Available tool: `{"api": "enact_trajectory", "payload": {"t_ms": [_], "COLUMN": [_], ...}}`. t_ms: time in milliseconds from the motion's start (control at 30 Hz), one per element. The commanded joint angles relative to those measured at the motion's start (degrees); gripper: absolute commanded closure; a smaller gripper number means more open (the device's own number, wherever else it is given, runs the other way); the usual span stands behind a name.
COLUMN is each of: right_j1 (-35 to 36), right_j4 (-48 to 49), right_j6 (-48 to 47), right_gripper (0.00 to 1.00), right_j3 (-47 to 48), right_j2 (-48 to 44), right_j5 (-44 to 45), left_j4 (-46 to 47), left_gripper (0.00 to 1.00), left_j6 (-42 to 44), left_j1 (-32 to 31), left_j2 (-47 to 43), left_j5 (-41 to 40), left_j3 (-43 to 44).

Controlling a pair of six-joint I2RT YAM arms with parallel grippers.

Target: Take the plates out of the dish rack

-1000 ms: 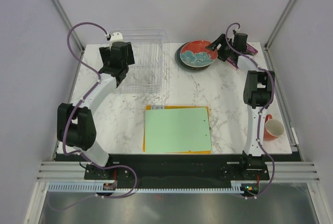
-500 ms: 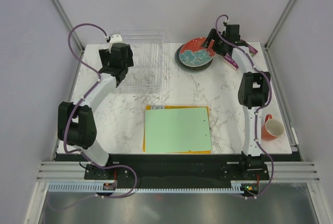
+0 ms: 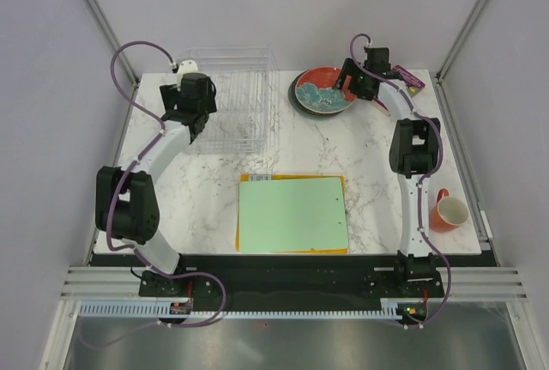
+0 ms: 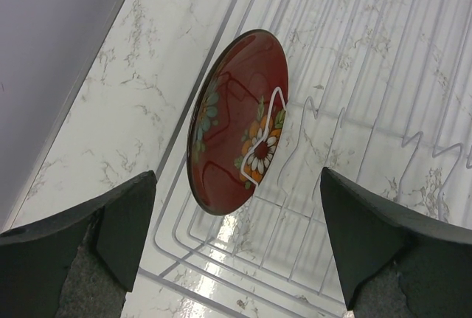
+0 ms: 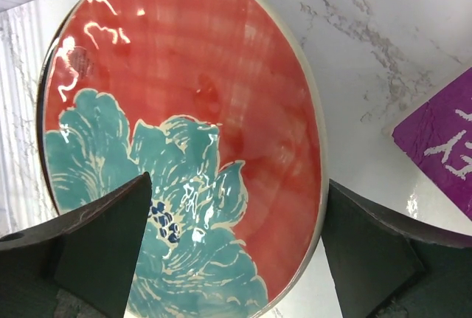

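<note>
The small dark red plate stood on edge, tilted, in a wire slot near the left wall of the dish rack; no other plate showed in the rack. The rack sat at the far left of the marble table. The left gripper hung above this plate with its jaws spread wide, one finger to each side, holding nothing.

To the right of the rack, the red plate with teal flower lay flat on top of a darker plate. The right gripper hovered over it, jaws wide and empty, beside a purple card.

Hazards, as judged:
- The tilt could let the fingers close on the plate's face rather than across its rim; the glazed surface would then slip.
- A lift off vertical could snag a divider and drag the light rack.
- A low right gripper could nudge the stack.
</note>
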Motion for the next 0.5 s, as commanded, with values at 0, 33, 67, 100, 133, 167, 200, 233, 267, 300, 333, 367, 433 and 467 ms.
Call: {"api": "enact_trajectory", "payload": {"t_ms": [0, 33, 67, 100, 133, 167, 200, 233, 267, 300, 333, 367, 433, 467], "right_j1": [0.67, 0.76, 1.02, 1.11, 1.28, 1.37, 1.37, 1.37, 1.28, 1.37, 1.37, 1.28, 1.28, 1.28], "right_j4": [0.57, 0.57, 0.57, 0.66, 0.66, 0.75, 1.18, 1.45, 1.8, 2.85, 3.12, 3.38, 4.44, 5.75], "right_j6": [-2.39, -2.83, -3.27, -3.62, -4.23, -4.41, -4.68, -4.94, -5.38, -5.47, -5.47, -5.38, -5.12, -4.6], "right_gripper": [0.04, 0.04, 0.04, 0.04, 0.04, 0.04, 0.04, 0.04, 0.04, 0.03, 0.03, 0.03, 0.03, 0.03], "right_j3": [-2.26, -2.88, -4.62, -5.69, -7.7, -8.76, -9.99, -12.26, -13.51, -14.74, -16.84, -17.9, -21.23, -22.73], "right_j2": [-4.32, -5.8, -6.86, -7.91, -10.1, -11.17, -12.39, -14.76, -15.91, -17.14, -19.33, -20.31, -23.65, -24.88], "right_j5": [3.94, 5.51, 6.66, 8.06, 9.73, 10.53, 11.14, 12.37, 12.38, 12.38, 12.38, 13.6, 13.61, 13.35], "left_j4": [0.23, 0.23, 0.4, 0.58, 0.49, 0.58, 0.67, 0.58, 0.67, 1.28, 2.24, 2.86, 3.66, 3.57], "left_gripper": [0.02, 0.02, 0.02, 0.02, 0.02, 0.02, 0.02, 0.02, 0.02, 0.03, 0.03, 0.03, 0.04, 0.05], "left_j6": [-1.6, -1.52, -1.34, -1.17, -0.64, -0.38, -0.2, -0.2, -0.2, -0.11, 0.67, 0.94, 1.56, 1.73], "left_j1": [0.73, 0.91, 1.0, 1.17, 1.26, 1.61, 1.79, 2.05, 2.58, 2.84, 2.93, 3.37, 3.81, 4.16], "left_j2": [1.56, 1.92, 2.36, 3.06, 4.46, 5.43, 6.05, 7.36, 7.89, 8.25, 8.77, 9.04, 10.7, 11.32], "left_j5": [-3.13, -3.39, -3.48, -4.27, -5.15, -6.98, -7.44, -7.79, -7.79, -7.7, -7.62, -6.92, -6.65, -5.95], "left_j3": [0.97, 1.67, 2.11, 3.16, 3.78, 4.39, 5.62, 6.15, 6.59, 7.03, 7.04, 7.04, 8.0, 8.44]}}
